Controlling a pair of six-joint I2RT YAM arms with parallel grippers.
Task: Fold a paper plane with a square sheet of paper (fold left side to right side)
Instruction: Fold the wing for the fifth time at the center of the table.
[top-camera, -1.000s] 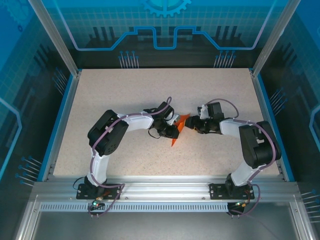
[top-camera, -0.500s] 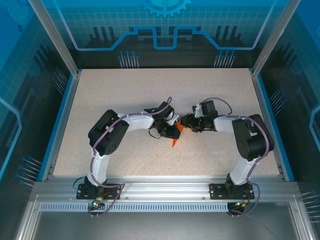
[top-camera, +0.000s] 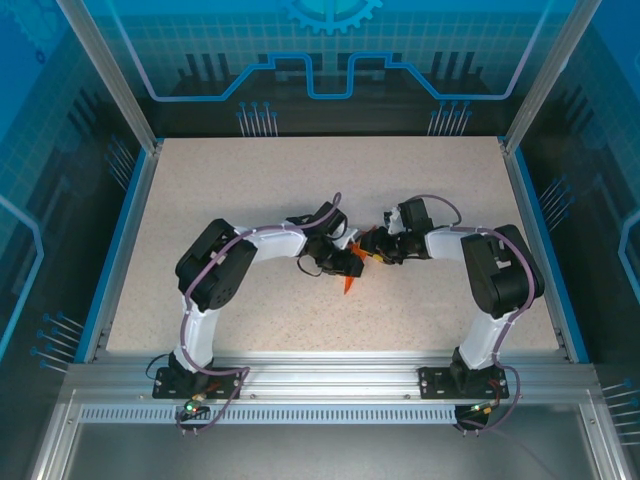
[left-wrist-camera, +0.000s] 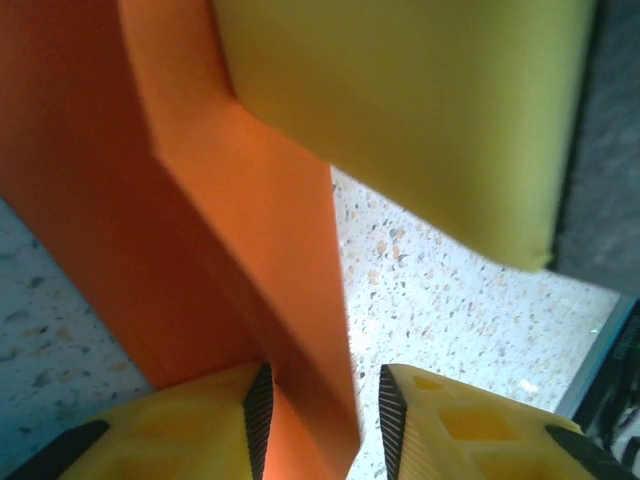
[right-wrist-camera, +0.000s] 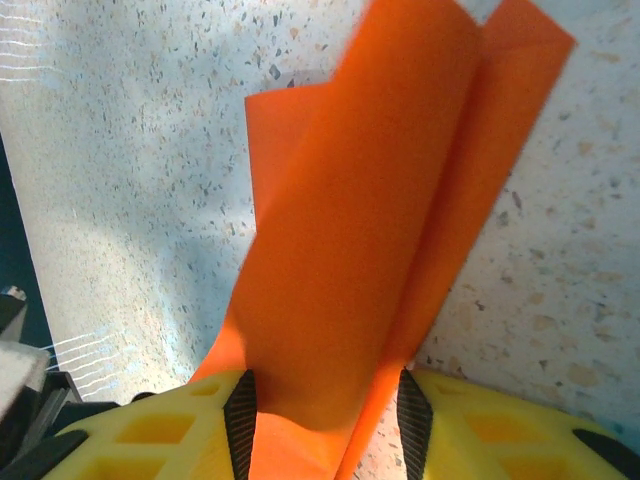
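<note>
The orange sheet of paper (top-camera: 349, 283) is folded into a narrow, pointed shape near the middle of the table, its tip sticking out toward the near edge. My left gripper (top-camera: 348, 263) stands over it from the left. In the left wrist view the paper (left-wrist-camera: 230, 250) lies against the left pad while a gap shows before the other pad, so the left gripper (left-wrist-camera: 320, 385) is open. My right gripper (top-camera: 370, 248) comes in from the right. In the right wrist view the layered paper (right-wrist-camera: 370, 200) bulges between both pads, and the right gripper (right-wrist-camera: 322, 395) is shut on it.
A yellow finger of the right gripper (left-wrist-camera: 400, 110) hangs close above the paper in the left wrist view. The speckled tabletop (top-camera: 250, 190) is bounded by a blue rim (top-camera: 118, 250) and clear side walls. Both arm bases sit at the near edge.
The right gripper has moved left onto the paper, next to the left gripper, and less of the paper shows from above. The left jaws have opened.
</note>
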